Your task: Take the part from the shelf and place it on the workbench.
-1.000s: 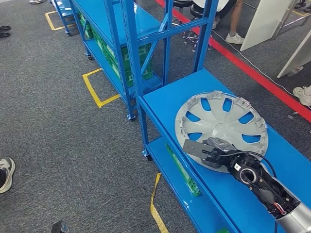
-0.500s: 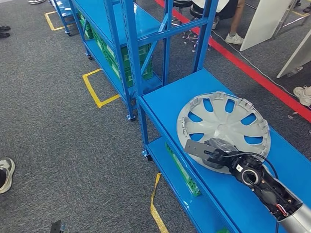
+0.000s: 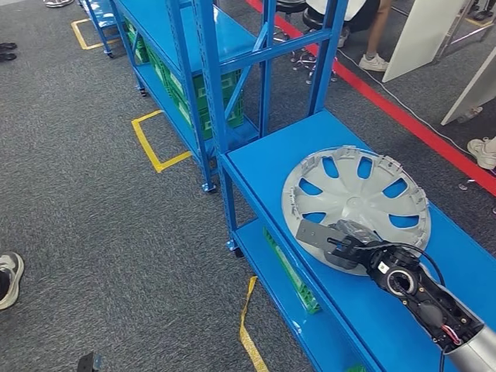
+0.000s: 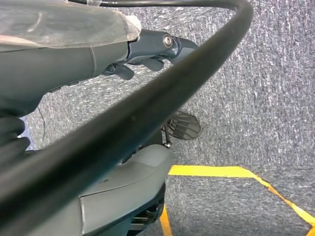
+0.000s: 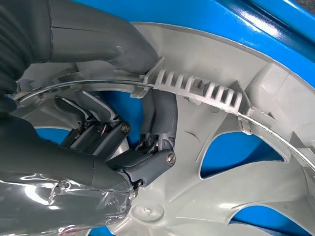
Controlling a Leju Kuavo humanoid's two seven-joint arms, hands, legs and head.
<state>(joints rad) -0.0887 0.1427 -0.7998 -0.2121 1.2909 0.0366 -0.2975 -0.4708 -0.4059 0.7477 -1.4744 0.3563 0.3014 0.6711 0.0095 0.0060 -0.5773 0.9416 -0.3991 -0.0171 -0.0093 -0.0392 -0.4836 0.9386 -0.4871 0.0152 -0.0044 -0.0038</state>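
Note:
The part is a silver hubcap [image 3: 363,194], lying inner side up on the top of the blue shelf [image 3: 269,167]. My right hand [image 3: 346,242] grips its near rim. In the right wrist view the thumb lies over the toothed rim of the hubcap [image 5: 237,152], and the dark fingers [image 5: 148,157] hook through a spoke opening beneath it. My left hand [image 4: 63,59] hangs over grey carpet with nothing in it, its fingers [image 4: 156,46] held apart from the thumb. Another blue shelf [image 3: 193,31] stands beyond the first.
Green crates [image 3: 218,101] sit low in the far shelf, and one [image 3: 292,275] sits on the near shelf's lower tier. Yellow tape [image 3: 153,147] and a red line [image 3: 409,120] mark the carpet. People's shoes [image 3: 374,60] [image 3: 483,151] [image 3: 8,275] stand around. White boards [image 3: 421,31] lean at the far right.
My right hand and the hubcap have shifted slightly to the right along the shelf top. The grip is unchanged.

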